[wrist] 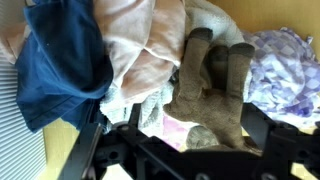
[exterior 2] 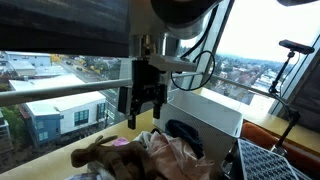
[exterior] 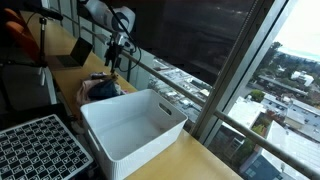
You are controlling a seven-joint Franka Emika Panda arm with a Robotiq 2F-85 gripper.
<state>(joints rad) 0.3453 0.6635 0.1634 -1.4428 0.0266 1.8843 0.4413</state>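
Gripper [exterior 2: 143, 118], wide and empty, is held over heaped clothes [wrist: 150, 40]; the brown plush toy [wrist: 212, 90] should be centred first.

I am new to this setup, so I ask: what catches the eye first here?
The open gripper hangs above a pile of clothes by a tall window. In the wrist view, a brown plush toy and a dark blue garment lie in that pile. A white plastic bin stands next to it.
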